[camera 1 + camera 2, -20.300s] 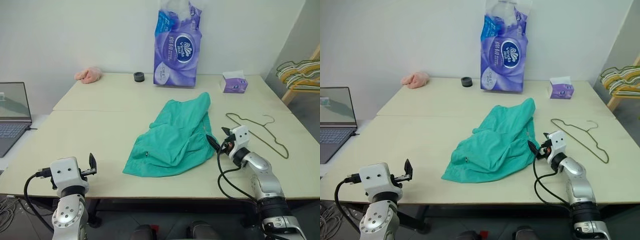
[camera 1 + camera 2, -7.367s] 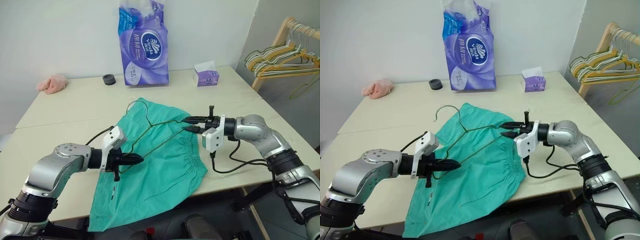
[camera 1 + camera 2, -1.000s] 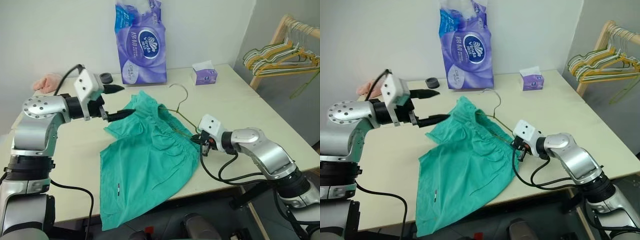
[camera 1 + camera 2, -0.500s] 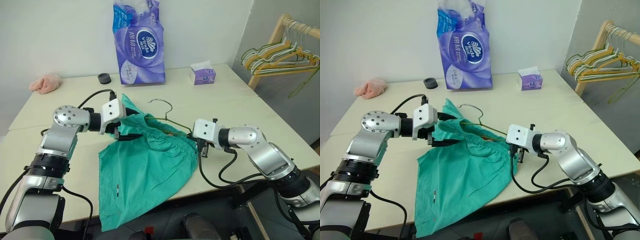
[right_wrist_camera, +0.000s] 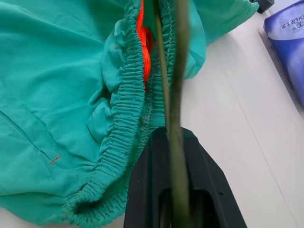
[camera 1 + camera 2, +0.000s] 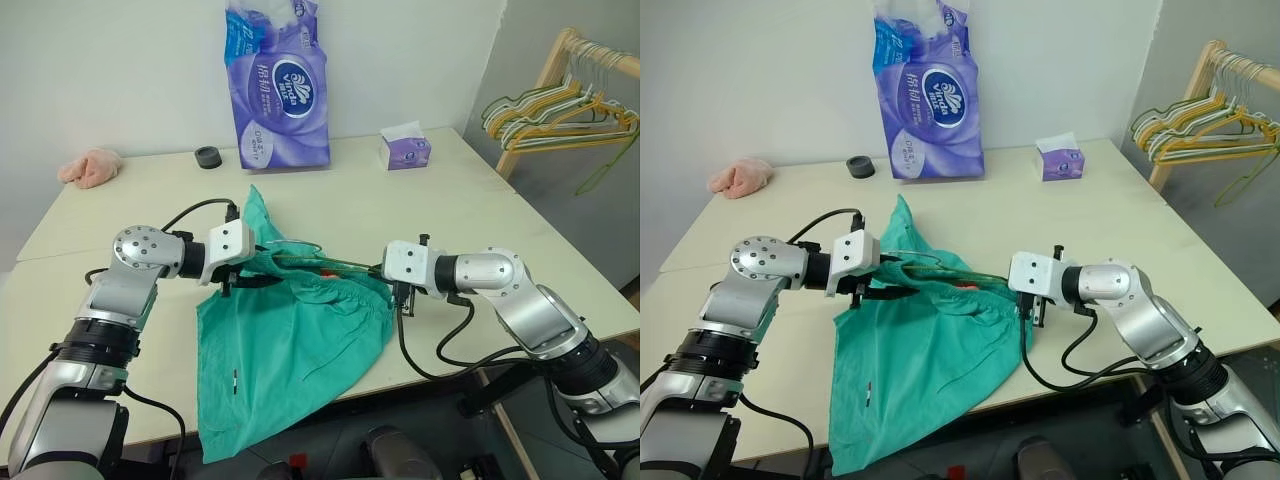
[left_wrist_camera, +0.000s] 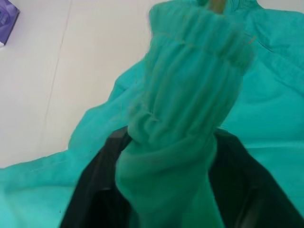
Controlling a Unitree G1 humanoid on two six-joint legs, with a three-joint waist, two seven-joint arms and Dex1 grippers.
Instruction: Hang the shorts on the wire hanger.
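Moved since before, left gripper (image 6: 262, 277) now pinches the shorts' (image 6: 290, 350) waistband

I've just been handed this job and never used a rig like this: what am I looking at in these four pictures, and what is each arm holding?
It is a two-armed robot at a beige table. The two wide pictures come from cameras in its head, looking down over both arms. The two close pictures come from cameras on its wrists.

The left pincer has a bunched fold of the green shorts between its fingers. The right pincer is shut on the thin wire hanger, which runs into the waistband.

The shorts hang partly over the table's near edge. Farther back lie a purple tissue pack, a small tissue box, a black ring and a pink cloth. A rack of hangers stands to the right.
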